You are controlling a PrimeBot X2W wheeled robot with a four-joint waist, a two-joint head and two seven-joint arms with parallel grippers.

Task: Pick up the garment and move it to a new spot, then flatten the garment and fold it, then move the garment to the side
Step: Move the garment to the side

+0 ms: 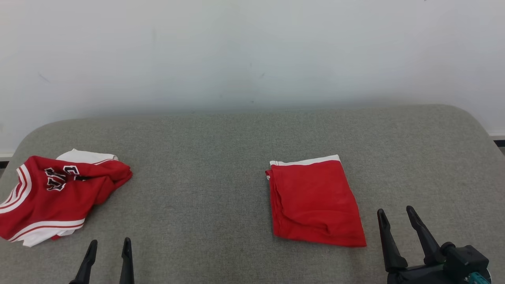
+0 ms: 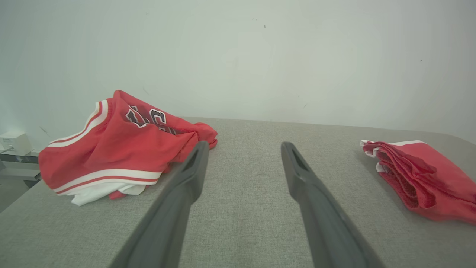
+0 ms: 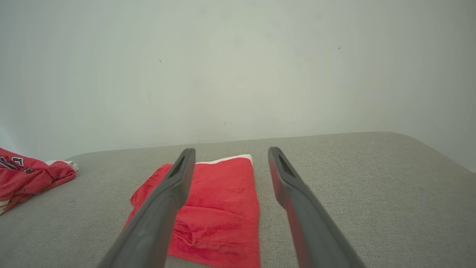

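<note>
Fold judged done, set-aside still to come: folded red garment (image 1: 315, 201) flat right of centre on bench (image 1: 221, 150), left tool (image 1: 110, 240) and right tool (image 1: 395, 210) both spread wide, empty, at lower edge; next, probably a reach by right tool to folded garment's right edge.

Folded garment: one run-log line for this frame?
folded garment: on table, right of centre, untouched | crumpled jersey: table's left end | left gripper: open, empty | right gripper: open, empty, near folded garment

The head view's bottom edge cuts off the left gripper (image 1: 109, 241) below its fingers (image 1: 87, 262); folds hide lettering on the crumpled jersey (image 1: 51, 197).
</note>
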